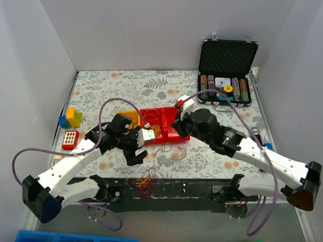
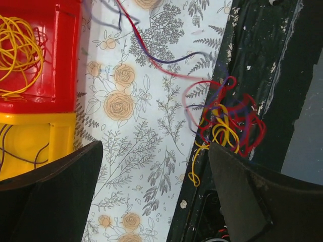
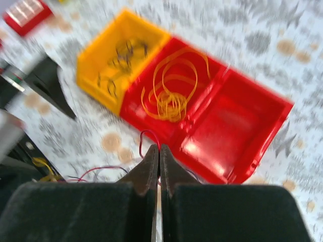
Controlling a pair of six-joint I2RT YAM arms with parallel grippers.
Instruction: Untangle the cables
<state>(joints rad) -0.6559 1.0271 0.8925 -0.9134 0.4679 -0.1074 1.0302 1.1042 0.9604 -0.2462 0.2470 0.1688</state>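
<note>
The left hand [image 2: 156, 146] hangs above the floral-patterned table [image 2: 136, 166] with its fingers spread wide and empty. The tangle of thin red, yellow and dark wiry cables [image 2: 227, 123] lies just beyond one fingertip, on the black strip [image 2: 272, 75] at the table's edge. The right hand [image 3: 157, 151] has its fingers pressed tightly together, with a thin red cable loop [image 3: 143, 138] meeting their tips, though whether it is pinched cannot be told. Ahead of that hand, a coil of yellow cables [image 3: 171, 96] sits in the red plastic bin [image 3: 242, 131], and thin black cables [image 3: 121, 60] lie in the adjoining yellow plastic bin [image 3: 96, 60].
</note>
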